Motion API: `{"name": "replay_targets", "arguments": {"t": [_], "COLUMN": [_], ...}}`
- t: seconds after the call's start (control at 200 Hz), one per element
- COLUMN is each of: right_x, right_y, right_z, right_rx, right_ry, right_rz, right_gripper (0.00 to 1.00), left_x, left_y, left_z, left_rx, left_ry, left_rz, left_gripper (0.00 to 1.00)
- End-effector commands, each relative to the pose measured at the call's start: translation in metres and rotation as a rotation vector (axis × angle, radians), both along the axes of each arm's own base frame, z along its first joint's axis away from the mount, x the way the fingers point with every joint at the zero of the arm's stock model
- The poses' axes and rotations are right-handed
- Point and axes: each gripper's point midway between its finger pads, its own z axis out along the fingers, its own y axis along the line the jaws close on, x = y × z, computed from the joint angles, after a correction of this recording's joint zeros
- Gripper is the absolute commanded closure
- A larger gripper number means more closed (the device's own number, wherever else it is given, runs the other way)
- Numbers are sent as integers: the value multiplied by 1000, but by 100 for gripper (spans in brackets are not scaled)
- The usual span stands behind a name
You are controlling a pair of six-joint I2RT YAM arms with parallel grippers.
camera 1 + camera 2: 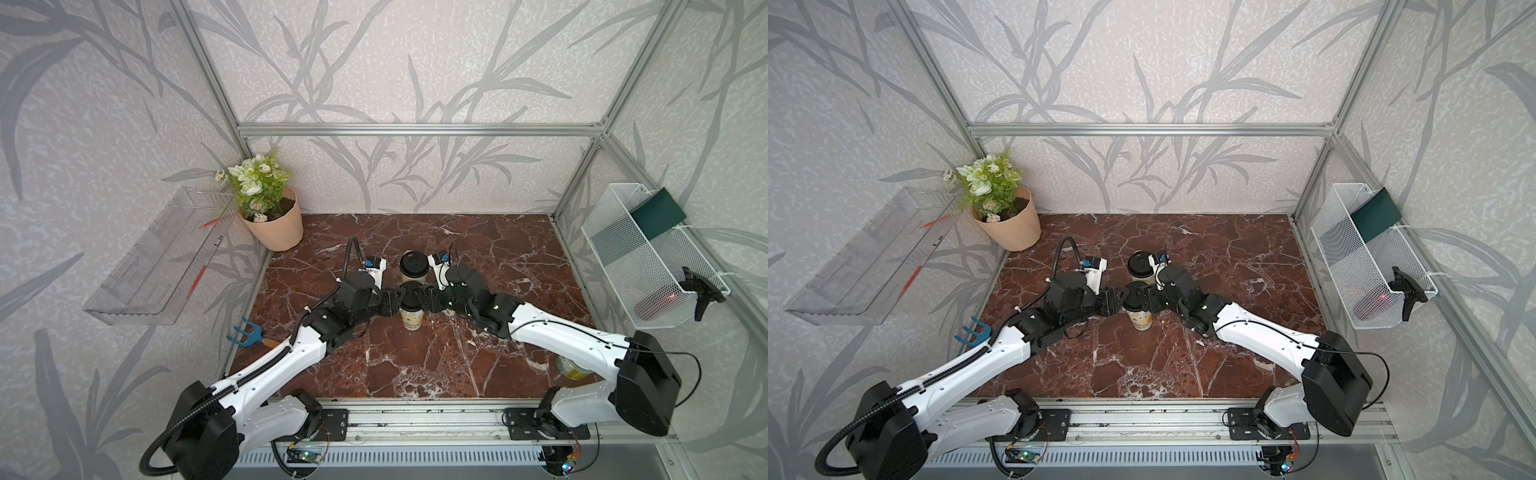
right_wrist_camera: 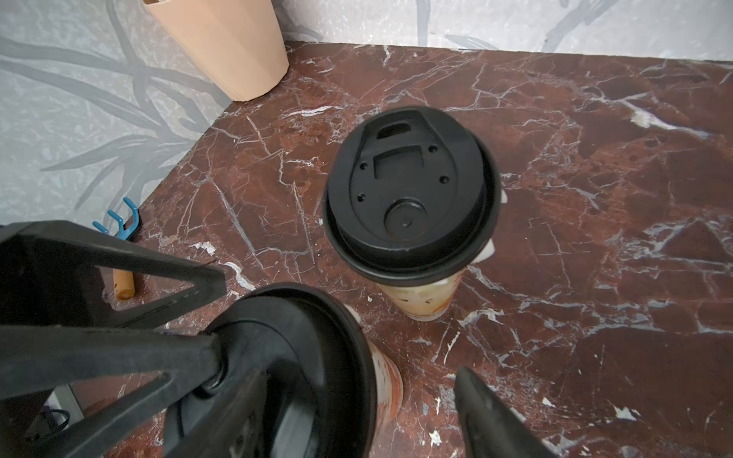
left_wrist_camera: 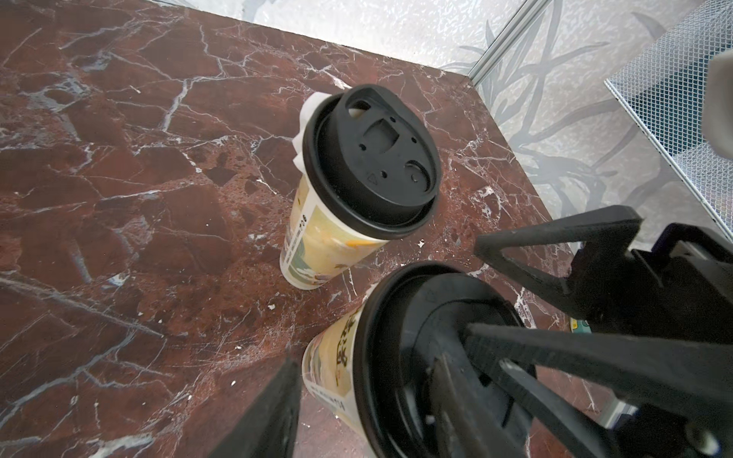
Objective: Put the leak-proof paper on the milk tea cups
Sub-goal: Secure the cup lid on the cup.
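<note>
Two milk tea cups stand mid-table, each capped with a black lid. On the far cup (image 1: pixel 414 270) (image 1: pixel 1140 268) (image 3: pixel 317 238) (image 2: pixel 420 297), white edges of leak-proof paper (image 3: pixel 304 119) (image 2: pixel 487 250) stick out from under the lid. The near cup (image 1: pixel 411 321) (image 1: pixel 1140 319) (image 3: pixel 333 365) (image 2: pixel 386 380) shows a small white edge of paper below its lid (image 3: pixel 416 317) (image 2: pixel 301 341). My left gripper (image 1: pixel 401 296) (image 3: pixel 365 376) and right gripper (image 1: pixel 424 297) (image 2: pixel 361 380) meet over it from either side. Each is open, one finger above the lid, the other beside the cup wall.
A peach flower pot (image 1: pixel 276 226) stands at the back left corner and a blue hand rake (image 1: pixel 249 332) lies at the left edge. A white wire basket (image 1: pixel 648 257) hangs on the right frame, a clear shelf (image 1: pixel 158 262) on the left. A small jar (image 1: pixel 571 368) sits under the right arm.
</note>
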Motion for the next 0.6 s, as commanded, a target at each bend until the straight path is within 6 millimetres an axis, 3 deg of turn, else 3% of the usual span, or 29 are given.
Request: {"name": "replay_targets", "arguments": {"t": [0.0,0.445,0.595], "right_x": [-6,1,1], "right_y": [-4,-2,1], "right_z": [-9,13,20], "right_rx": [-56,-30,-10], "right_ry": [43,12,4], "right_rz": [22,23,33], "right_gripper": [24,21,18], "left_x": [-3,7,8], "left_y": [7,-6,-5], "left_z": [0,30,29], "left_rx": [41,13,22], "left_ry": [11,-36,-34], "left_rz": [5,-33,-29], "left_gripper": [42,37,37]}}
